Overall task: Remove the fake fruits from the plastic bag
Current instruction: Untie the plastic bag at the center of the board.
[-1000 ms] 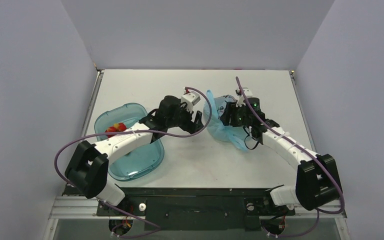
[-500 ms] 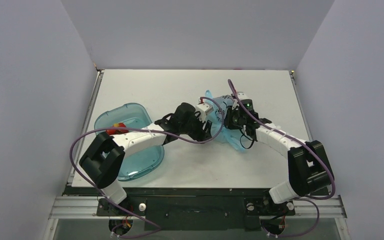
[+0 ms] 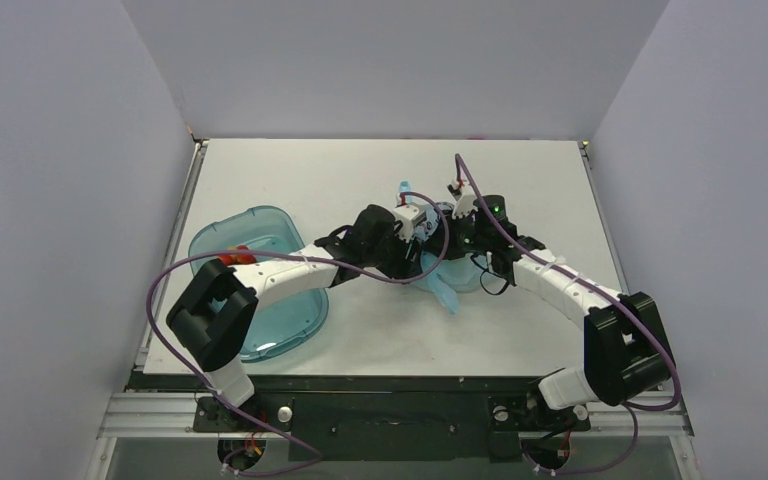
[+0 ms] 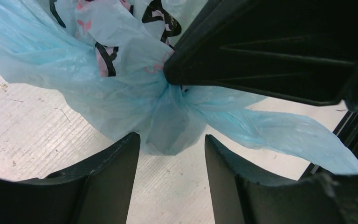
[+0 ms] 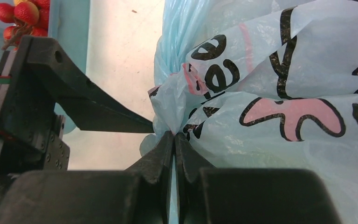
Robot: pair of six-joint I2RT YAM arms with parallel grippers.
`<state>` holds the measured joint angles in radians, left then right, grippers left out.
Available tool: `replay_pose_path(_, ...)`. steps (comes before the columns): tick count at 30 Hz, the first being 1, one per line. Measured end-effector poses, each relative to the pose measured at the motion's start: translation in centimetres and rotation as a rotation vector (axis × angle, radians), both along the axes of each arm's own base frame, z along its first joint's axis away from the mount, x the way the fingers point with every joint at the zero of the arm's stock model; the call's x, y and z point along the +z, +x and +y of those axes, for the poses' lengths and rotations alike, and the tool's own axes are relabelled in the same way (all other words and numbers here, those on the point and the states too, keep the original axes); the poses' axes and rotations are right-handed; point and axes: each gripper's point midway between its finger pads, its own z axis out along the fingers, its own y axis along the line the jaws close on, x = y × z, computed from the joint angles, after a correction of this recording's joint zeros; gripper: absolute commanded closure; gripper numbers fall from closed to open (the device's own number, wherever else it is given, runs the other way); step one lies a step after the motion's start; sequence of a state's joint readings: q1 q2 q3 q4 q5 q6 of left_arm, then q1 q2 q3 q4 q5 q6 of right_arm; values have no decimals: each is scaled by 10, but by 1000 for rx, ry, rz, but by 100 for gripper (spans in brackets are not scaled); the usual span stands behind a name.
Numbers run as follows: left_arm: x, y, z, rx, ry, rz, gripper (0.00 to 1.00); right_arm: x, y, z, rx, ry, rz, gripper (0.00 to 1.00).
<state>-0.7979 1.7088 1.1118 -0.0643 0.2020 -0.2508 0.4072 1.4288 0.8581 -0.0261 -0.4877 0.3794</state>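
One fold of the plastic bag [image 5: 284,70] is pinched in my right gripper [image 5: 174,140], while my left gripper [image 4: 171,140] sits spread around its bunched neck.

I see the crinkled light-blue plastic bag [image 5: 284,70], printed black and pink, bunched on the desk [image 3: 310,180], the red berry cluster [image 5: 25,14] lying well apart, outside it.
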Motion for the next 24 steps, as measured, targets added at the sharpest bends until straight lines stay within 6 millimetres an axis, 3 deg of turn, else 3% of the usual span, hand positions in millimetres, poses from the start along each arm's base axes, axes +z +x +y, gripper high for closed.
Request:
replay_pose_path(2,-2,2,2,10,10,-3,53,1,-2,2,14,9,1,100)
replay_pose_path(5,-5,3,5,20,29,-4,71,-1,-7,5,31,12,9,98)
replay_pose_path(6,-5,3,6,22,35,-6,83,-2,-9,7,37,10,13,94)
replay_pose_path(9,-7,5,9,20,51,-17,92,-8,-16,10,38,-3,20,69)
replay_pose_path(11,-7,5,10,19,53,-20,98,-13,-20,5,4,-28,22,61)
replay_pose_path(17,-3,9,10,9,32,-19,100,-19,-36,-18,-125,-90,-24,53)
replay_pose_path(24,9,4,1,-39,-39,-13,100,-25,-28,-21,-204,-118,-58,55)
